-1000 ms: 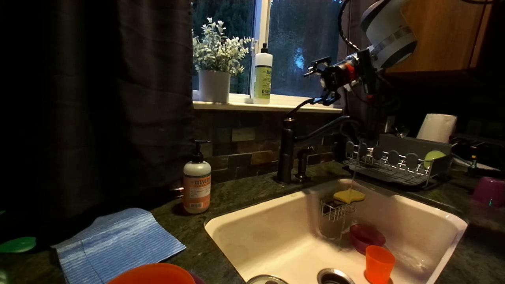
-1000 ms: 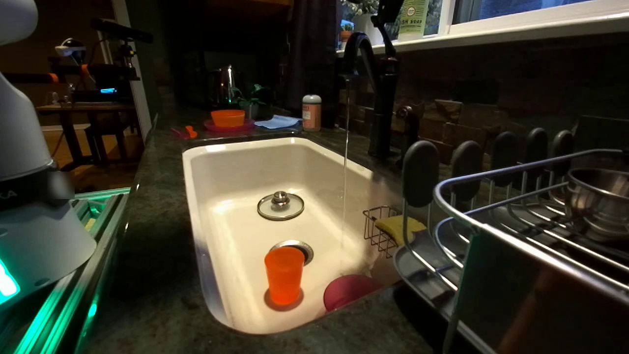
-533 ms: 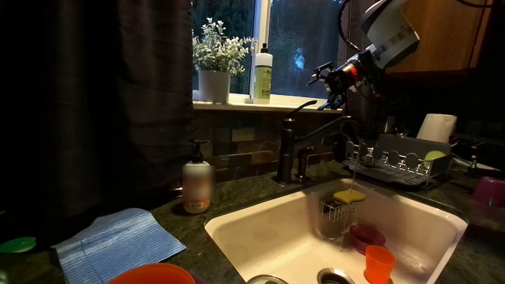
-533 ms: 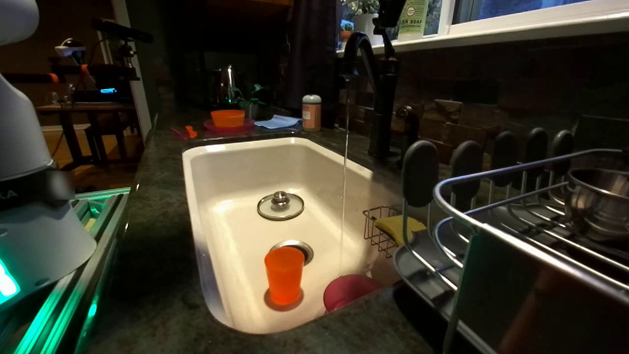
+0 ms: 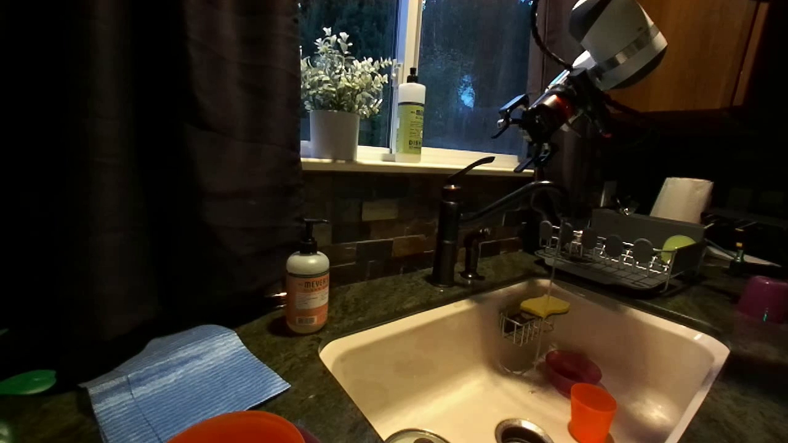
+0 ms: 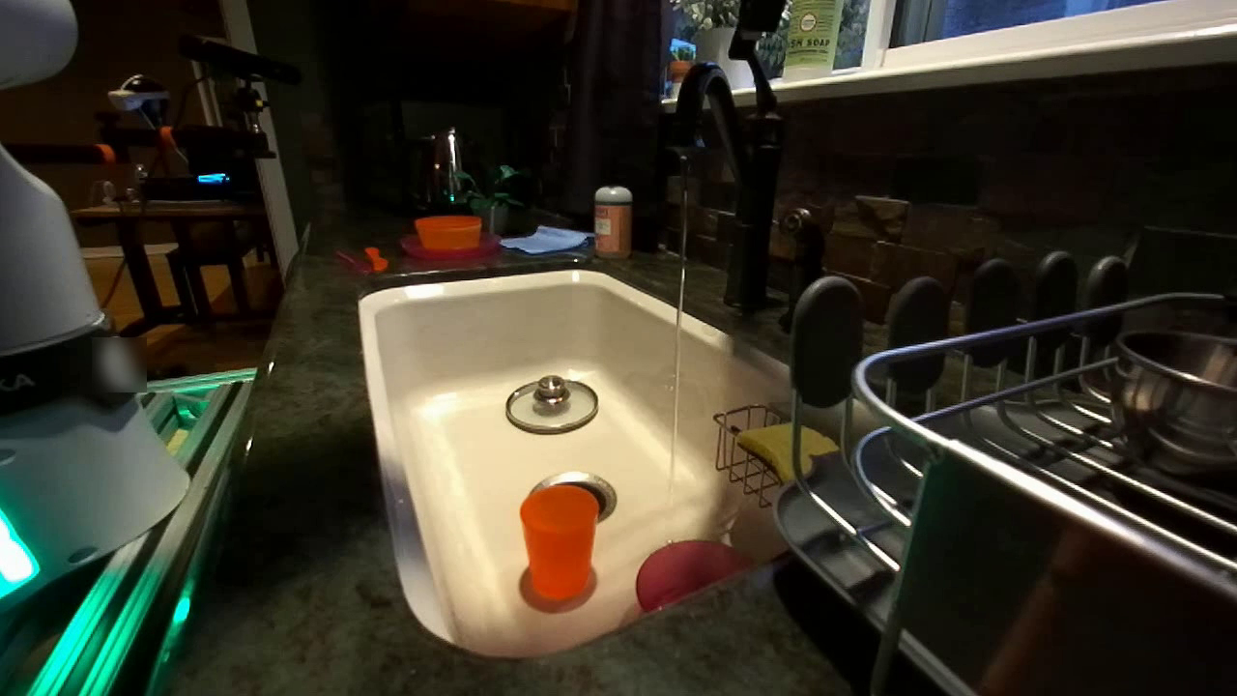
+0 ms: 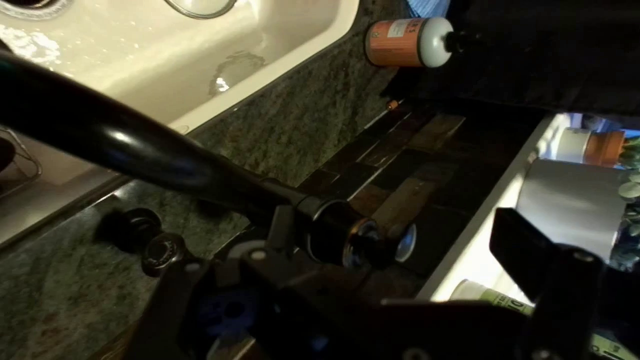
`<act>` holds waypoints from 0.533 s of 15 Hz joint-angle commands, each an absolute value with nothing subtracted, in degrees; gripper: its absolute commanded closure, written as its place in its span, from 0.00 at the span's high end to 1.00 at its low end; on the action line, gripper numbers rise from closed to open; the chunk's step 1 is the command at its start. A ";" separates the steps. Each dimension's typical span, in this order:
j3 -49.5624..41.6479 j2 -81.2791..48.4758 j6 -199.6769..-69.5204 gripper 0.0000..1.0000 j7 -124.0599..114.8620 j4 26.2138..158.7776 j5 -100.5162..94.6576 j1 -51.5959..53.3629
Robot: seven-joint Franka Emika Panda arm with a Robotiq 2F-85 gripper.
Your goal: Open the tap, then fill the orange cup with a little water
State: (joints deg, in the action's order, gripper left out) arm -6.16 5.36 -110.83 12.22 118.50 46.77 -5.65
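The dark tap (image 5: pixel 447 237) stands behind the sink, with its handle tilted up. A thin water stream (image 6: pixel 680 319) falls from its spout into the sink in both exterior views. The orange cup (image 5: pixel 593 413) stands upright in the sink, apart from the stream; it also shows in an exterior view (image 6: pixel 560 541) near the drain and is out of the wrist view. My gripper (image 5: pixel 510 151) is open and empty, above the spout and to the right of the handle tip. In the wrist view the open jaws (image 7: pixel 400 240) are spread, with the tap (image 7: pixel 150 145) beyond them.
A pinkish-red round bowl (image 6: pixel 688 578) lies in the sink near the orange cup. A glass lid (image 6: pixel 552 406) lies past the drain. A wire caddy with a yellow sponge (image 5: pixel 545 306) hangs on the sink wall. A dish rack (image 6: pixel 928 440) and a soap bottle (image 5: pixel 308 292) flank the sink.
My gripper has moved away from the tap handle tip, to the right in an exterior view, and the handle now stands free. The water runs throughout. The orange cup has not moved.
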 commanded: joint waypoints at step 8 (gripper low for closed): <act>0.75 19.94 -114.95 1.00 -6.01 127.33 22.92 -3.11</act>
State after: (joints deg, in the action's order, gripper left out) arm -1.89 14.83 -110.95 1.32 122.12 28.73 -4.11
